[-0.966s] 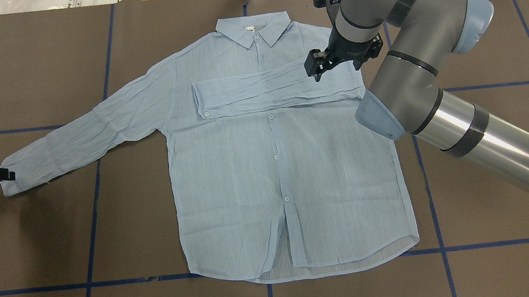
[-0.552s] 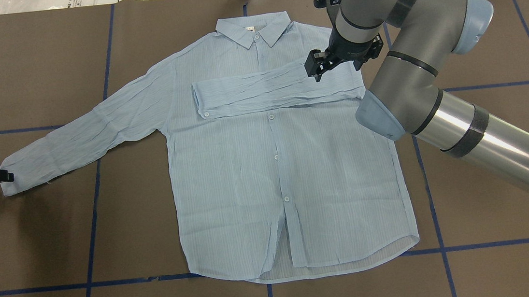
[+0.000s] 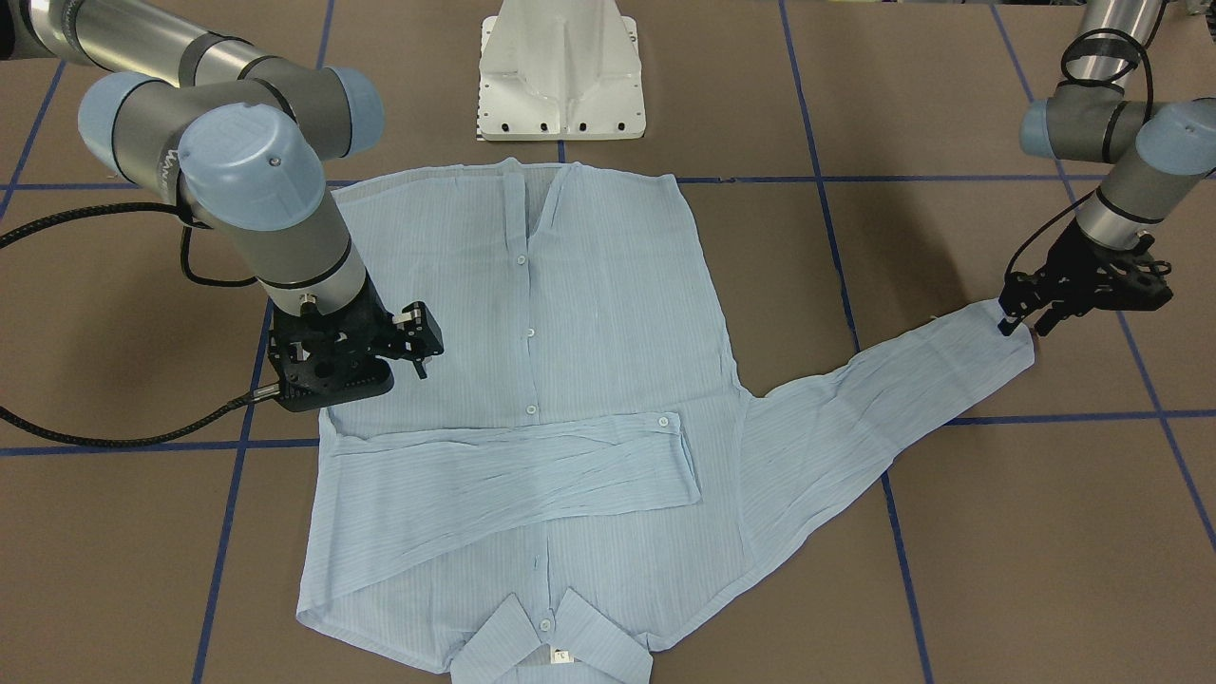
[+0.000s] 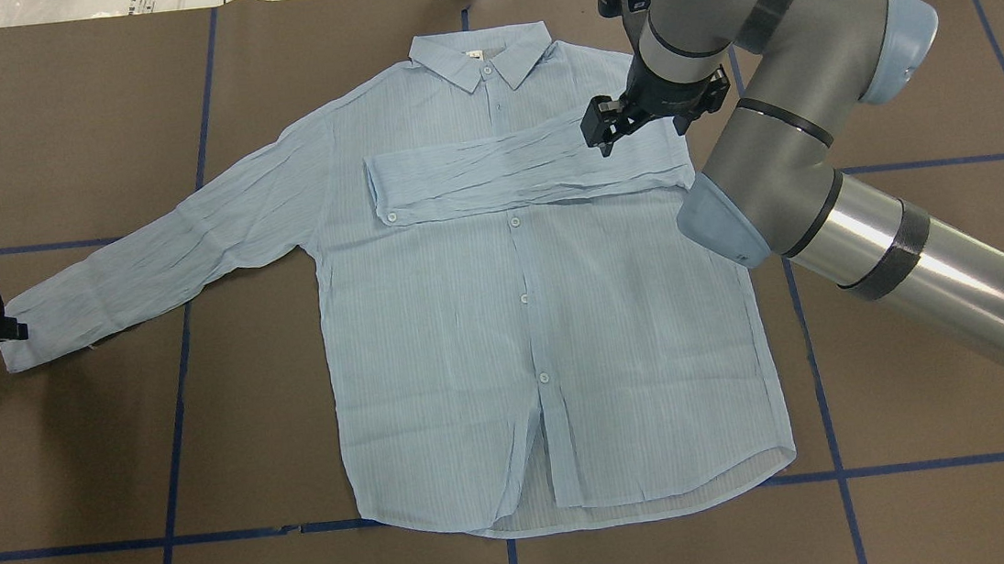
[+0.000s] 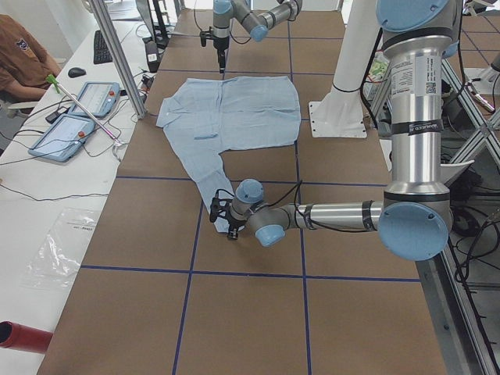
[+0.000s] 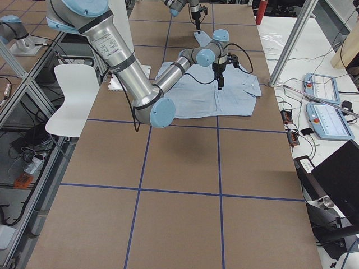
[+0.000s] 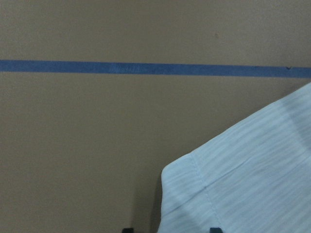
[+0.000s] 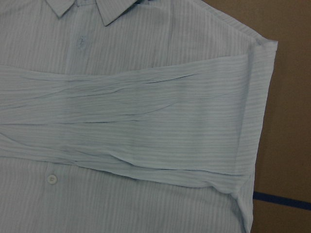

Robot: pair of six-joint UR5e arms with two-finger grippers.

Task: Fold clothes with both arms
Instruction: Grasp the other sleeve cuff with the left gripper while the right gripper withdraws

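Observation:
The pale-blue striped shirt (image 4: pixel 524 317) lies flat, front up, collar at the far side. One sleeve (image 4: pixel 501 171) is folded across the chest; it fills the right wrist view (image 8: pixel 146 121). The other sleeve stretches out to the left, ending in its cuff (image 4: pixel 24 342). My left gripper (image 4: pixel 16 327) is low at that cuff. In the left wrist view the cuff's corner (image 7: pixel 243 184) lies between its spread fingertips. My right gripper (image 4: pixel 600 130) hovers open and empty above the folded sleeve's shoulder end. In the front view the left gripper (image 3: pixel 1021 328) is at the right and the right gripper (image 3: pixel 423 340) at the left.
The white pedestal base (image 3: pixel 560 76) stands at the robot's side of the table. Blue tape lines (image 4: pixel 172 397) cross the brown table top. A seated person (image 5: pixel 19 62) and control tablets (image 5: pixel 74 117) are beyond the table's far edge in the left side view.
My left gripper has shifted only slightly at the cuff. The right arm and the shirt have hardly moved.

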